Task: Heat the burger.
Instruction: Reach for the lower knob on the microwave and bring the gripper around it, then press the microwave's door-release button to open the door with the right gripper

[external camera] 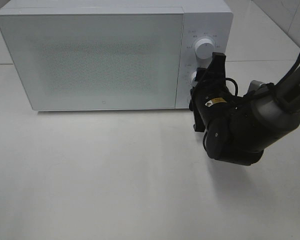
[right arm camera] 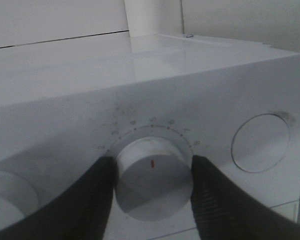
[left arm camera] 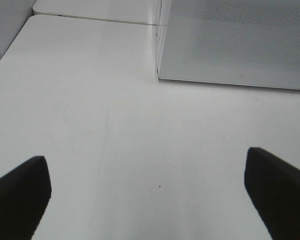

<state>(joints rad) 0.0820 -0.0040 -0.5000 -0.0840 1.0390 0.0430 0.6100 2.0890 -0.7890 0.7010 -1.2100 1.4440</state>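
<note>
The burger is out of view in every frame. A white microwave (external camera: 90, 55) stands at the back of the table with its door closed; its lower front corner also shows in the left wrist view (left arm camera: 235, 45). My right gripper (external camera: 202, 77) is at the control panel, its two black fingers pressed against either side of the lower knob (external camera: 195, 77). In the right wrist view the gripper (right arm camera: 154, 175) hugs that knob (right arm camera: 152, 182), whose red mark points towards the dial scale. My left gripper (left arm camera: 150, 195) hangs open over bare table with nothing between its fingers.
The upper knob (external camera: 205, 46) sits above the gripped one. A round white button (right arm camera: 260, 142) lies on the panel beside the gripped knob. The white table (external camera: 115, 175) stretches in front of the microwave. The right arm's bulky wrist (external camera: 240, 125) hovers by the microwave's lower right corner.
</note>
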